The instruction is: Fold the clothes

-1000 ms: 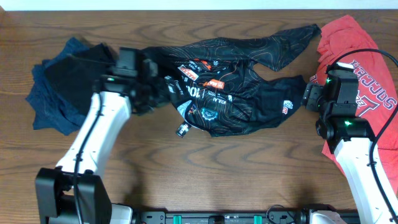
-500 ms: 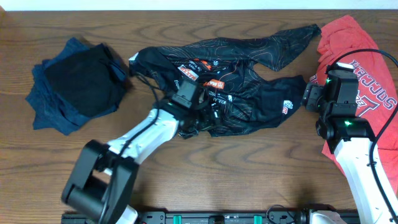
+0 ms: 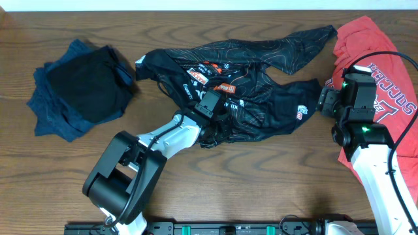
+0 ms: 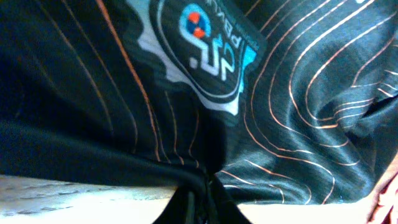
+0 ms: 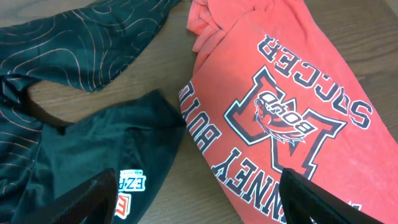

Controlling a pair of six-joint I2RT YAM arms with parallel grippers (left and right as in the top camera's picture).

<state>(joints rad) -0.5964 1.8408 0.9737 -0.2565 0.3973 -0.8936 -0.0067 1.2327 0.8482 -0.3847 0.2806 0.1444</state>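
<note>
Where the jersey's (image 3: 268, 98) near hem bunched up, the left gripper (image 4: 208, 186) was pinched tight on a fold of it, just below a teal badge (image 4: 208, 46). The right gripper (image 5: 199, 199) hung wide apart, holding nothing, above where the red shirt (image 5: 280, 93) neared the jersey's sleeve. Beyond, the jersey sprawled crumpled across the middle of the table (image 3: 261, 189), with a dark blue pile (image 3: 72, 91) at far left.

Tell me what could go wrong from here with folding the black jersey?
The left gripper is shut on a bunched fold of the black jersey; it may hold several layers, so pulling could drag the garment instead of spreading it. Its sleeve lies beside the red shirt, below the open right gripper; a grab there might catch both.
</note>
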